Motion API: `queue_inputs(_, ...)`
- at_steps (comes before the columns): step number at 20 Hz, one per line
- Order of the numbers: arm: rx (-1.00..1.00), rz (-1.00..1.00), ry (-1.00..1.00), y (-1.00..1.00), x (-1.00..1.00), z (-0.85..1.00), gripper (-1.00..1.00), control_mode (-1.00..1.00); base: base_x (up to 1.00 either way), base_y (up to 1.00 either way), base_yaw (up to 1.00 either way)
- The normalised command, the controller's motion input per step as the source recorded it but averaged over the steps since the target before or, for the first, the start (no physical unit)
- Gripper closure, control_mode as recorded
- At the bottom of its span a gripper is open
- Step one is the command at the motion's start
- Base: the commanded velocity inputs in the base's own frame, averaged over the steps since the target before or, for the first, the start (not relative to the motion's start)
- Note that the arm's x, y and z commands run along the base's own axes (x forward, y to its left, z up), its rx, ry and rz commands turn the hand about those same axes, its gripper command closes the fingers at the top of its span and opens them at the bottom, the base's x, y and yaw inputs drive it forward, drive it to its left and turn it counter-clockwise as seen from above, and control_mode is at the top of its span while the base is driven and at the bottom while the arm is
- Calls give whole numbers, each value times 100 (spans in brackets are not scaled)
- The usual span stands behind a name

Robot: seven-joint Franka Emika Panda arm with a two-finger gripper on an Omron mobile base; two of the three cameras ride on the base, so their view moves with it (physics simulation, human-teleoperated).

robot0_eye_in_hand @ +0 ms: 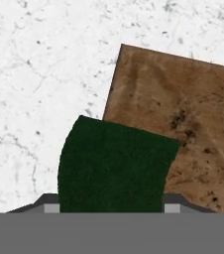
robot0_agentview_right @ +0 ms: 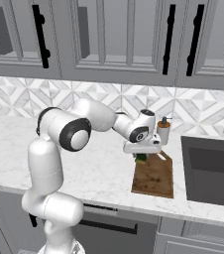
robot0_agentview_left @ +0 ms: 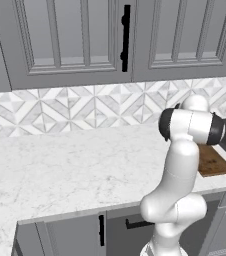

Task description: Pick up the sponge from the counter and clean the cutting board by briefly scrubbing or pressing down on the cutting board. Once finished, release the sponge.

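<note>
Jaws clamp the sponge (robot0_eye_in_hand: 113,166) by its sides; soft and light, it should squash against the cutting board (robot0_eye_in_hand: 188,124).

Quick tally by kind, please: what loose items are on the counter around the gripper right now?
Sponges: 1, the sponge, dark green, shut in the gripper.
Cutting boards: 1, the cutting board, brown wood, on the counter.
Soap dispensers: 1, behind the board.
Total: 3
</note>
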Motion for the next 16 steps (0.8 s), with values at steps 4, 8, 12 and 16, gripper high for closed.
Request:
queue_inputs(4, 0, 0, 1, 0, 0, -19, 100, -100, 0, 0, 0)
queue_inputs(8, 0, 0, 3, 0, 0, -21, 100, -100, 0, 0, 0)
queue_inputs(12, 0, 1, 0, 0, 0, -19, 100, -100, 0, 0, 0)
queue_inputs(16, 0, 0, 0, 0, 0, -14, 100, -100, 0, 0, 0)
